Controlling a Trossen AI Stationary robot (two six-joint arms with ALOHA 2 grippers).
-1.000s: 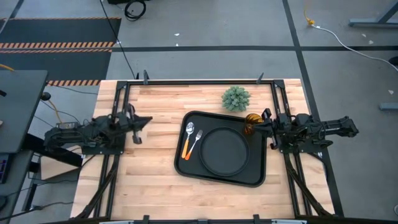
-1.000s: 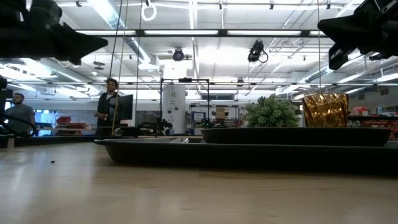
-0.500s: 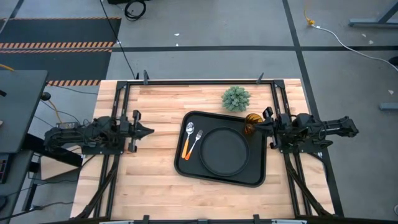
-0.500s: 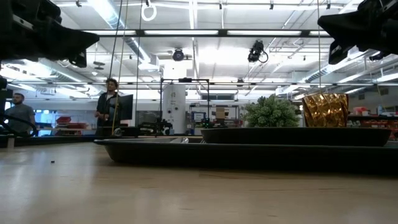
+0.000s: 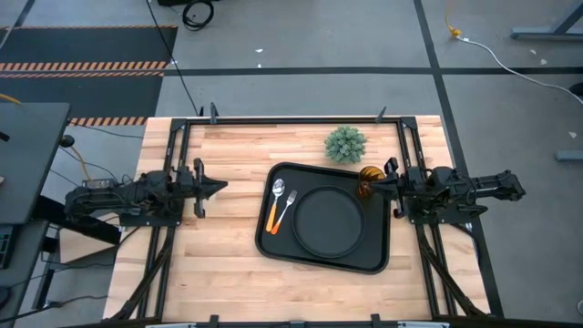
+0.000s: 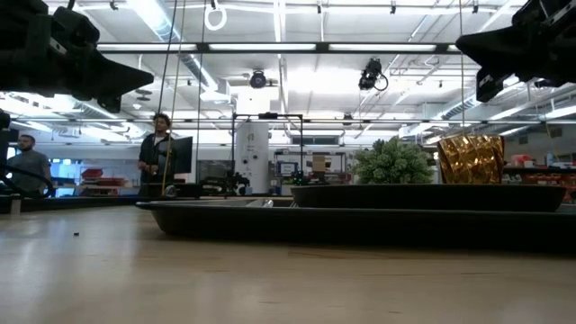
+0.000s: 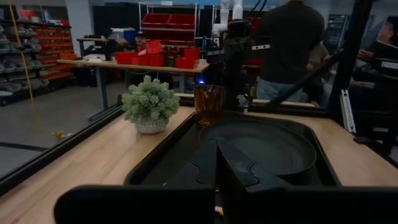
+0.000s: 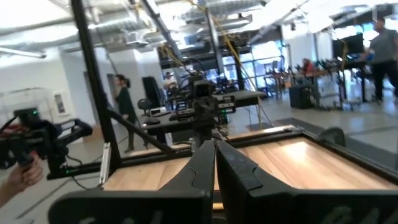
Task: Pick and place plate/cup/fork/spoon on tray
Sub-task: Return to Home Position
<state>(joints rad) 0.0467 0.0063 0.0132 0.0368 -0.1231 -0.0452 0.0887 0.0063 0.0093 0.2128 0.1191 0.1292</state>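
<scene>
The black tray (image 5: 378, 260) lies on the right half of the wooden table. The round black plate (image 5: 328, 220) rests flat in it. The orange-handled fork (image 5: 272, 217) and the silver spoon (image 5: 287, 205) lie side by side in the tray's left part. The amber cup (image 5: 368, 175) stands upright at the tray's far right corner. My left gripper (image 5: 221, 187) is shut and hovers level near the table's left edge, pointing at the tray (image 7: 168, 158). My right gripper (image 5: 375, 182) is shut too, high above the table beside the cup (image 6: 471, 159), touching nothing.
A fuzzy green plant ball (image 5: 346, 143) in a white pot stands on the table just beyond the tray's far edge. Black frame rails (image 5: 291, 118) run along the table's sides. Bare wood lies between the left gripper and the tray. People stand in the room beyond.
My left gripper has rolled at the wrist and settled level while sinking and shifting a little, still shut. Tray, plate, cup, fork and spoon have kept still.
</scene>
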